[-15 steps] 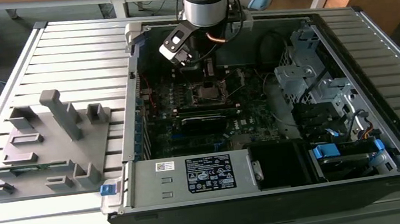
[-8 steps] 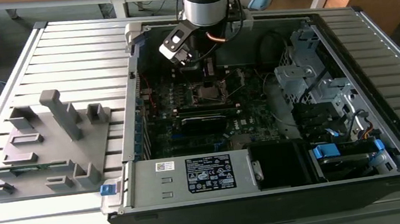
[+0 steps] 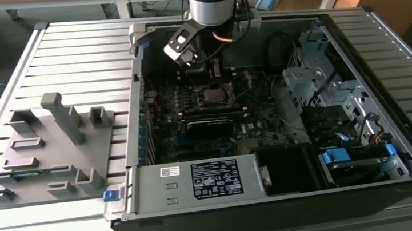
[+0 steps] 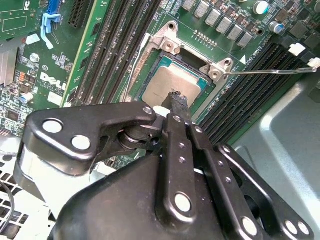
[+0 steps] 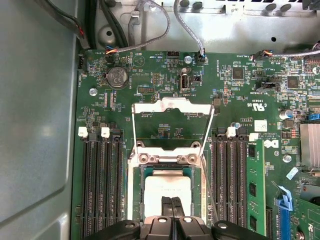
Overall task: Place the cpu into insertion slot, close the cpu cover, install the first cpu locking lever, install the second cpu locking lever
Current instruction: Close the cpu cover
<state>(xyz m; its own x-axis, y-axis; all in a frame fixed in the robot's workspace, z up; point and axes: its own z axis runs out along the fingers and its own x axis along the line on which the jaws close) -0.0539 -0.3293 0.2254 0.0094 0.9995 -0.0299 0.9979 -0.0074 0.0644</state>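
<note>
Closed up at the gripper (image 5: 170, 201), fingers flush together with nothing between, tips down over the cpu (image 5: 167, 187); touching or just above, cannot tell. Seated flat inside the insertion slot (image 5: 134, 195), dull metallic top facing up. Just beyond, swung open away from the socket: the cpu cover (image 5: 172, 104). Flanked on both sides by long black memory slots (image 5: 100, 185) on the green motherboard (image 5: 240, 107), inside an open computer case (image 3: 278, 214) on a slatted table (image 3: 70, 61).

A slatted metal table (image 3: 76, 48) carries an open computer case (image 3: 278, 217) beside a grey fixture plate (image 3: 50, 160).
</note>
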